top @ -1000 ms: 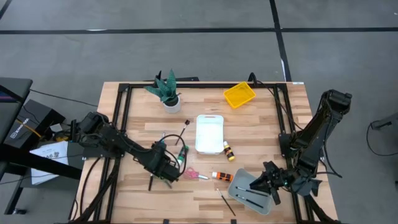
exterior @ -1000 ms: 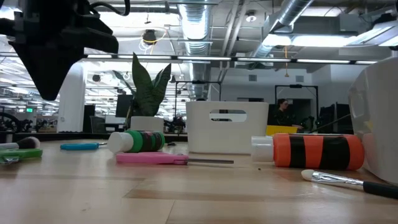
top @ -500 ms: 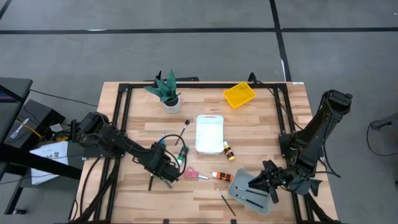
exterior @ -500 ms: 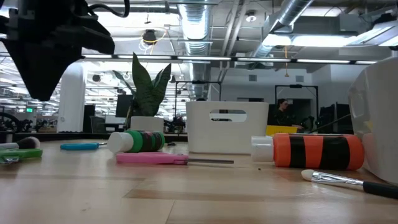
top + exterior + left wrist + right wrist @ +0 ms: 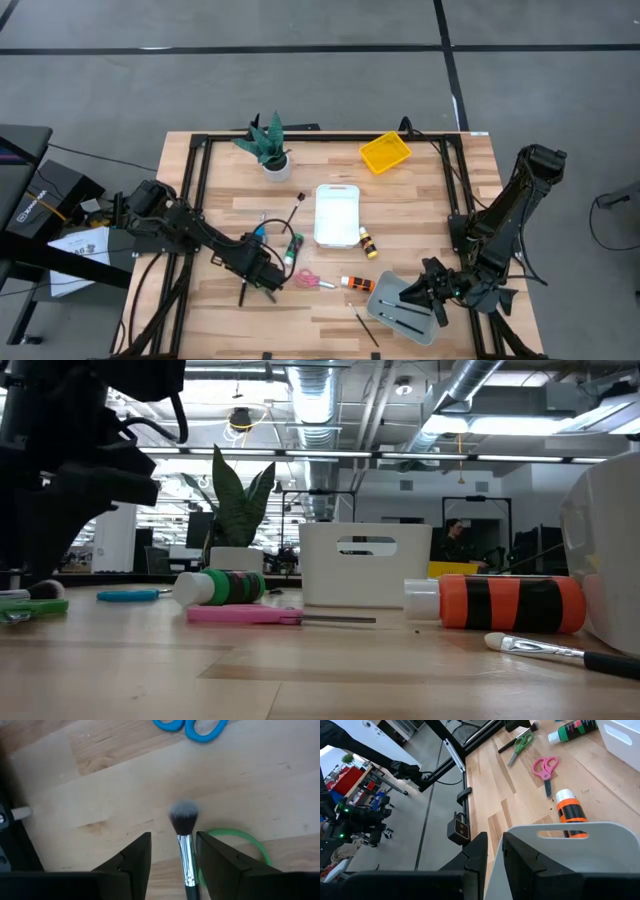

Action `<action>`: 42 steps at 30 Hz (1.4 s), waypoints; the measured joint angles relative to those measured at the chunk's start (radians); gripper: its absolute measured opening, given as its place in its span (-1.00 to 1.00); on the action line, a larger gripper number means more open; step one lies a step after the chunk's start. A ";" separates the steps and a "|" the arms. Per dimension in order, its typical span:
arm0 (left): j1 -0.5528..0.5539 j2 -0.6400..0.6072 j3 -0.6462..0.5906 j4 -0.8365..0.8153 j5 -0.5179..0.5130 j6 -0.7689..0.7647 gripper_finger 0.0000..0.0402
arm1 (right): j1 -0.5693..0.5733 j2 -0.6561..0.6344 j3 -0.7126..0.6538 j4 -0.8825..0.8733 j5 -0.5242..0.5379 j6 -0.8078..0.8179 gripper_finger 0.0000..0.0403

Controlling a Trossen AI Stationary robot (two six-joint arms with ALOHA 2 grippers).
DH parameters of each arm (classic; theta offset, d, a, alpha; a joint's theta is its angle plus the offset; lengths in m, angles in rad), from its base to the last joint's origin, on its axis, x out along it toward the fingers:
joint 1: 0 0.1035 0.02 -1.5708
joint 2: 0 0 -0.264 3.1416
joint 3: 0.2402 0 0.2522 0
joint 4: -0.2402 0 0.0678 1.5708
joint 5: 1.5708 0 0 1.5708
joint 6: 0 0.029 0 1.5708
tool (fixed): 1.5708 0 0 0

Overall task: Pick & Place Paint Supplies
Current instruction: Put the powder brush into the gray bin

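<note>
Left gripper (image 5: 172,857), jaws parted, straddles a brush (image 5: 184,840) lying flat on the table (image 5: 100,780) beside green scissors (image 5: 240,842); light, thin, roll-prone, so best pinched mid-ferrule.

Grey floor (image 5: 300,80) crossed by dark lines around the wooden desk (image 5: 420,200), exposed ducts (image 5: 470,390) and strip lights overhead, open workshop beyond at 12 o'clock

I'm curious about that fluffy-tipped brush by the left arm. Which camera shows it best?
The left wrist view: the brush lies on the wood between the left gripper's open fingers, with its grey bristle tip clear. The high view hides most of it under the arm, the low view shows only its tip at the edge, and the right wrist view barely shows it.
</note>
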 joint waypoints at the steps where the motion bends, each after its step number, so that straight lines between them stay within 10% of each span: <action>1: 0.000 0.000 0.000 0.001 -0.001 0.000 -0.30 | 0.000 0.000 0.000 0.000 0.000 0.000 -0.72; 42: 0.035 0.000 -0.083 0.135 -0.028 0.010 -0.81 | -0.013 0.000 0.000 -0.019 0.000 0.011 -0.72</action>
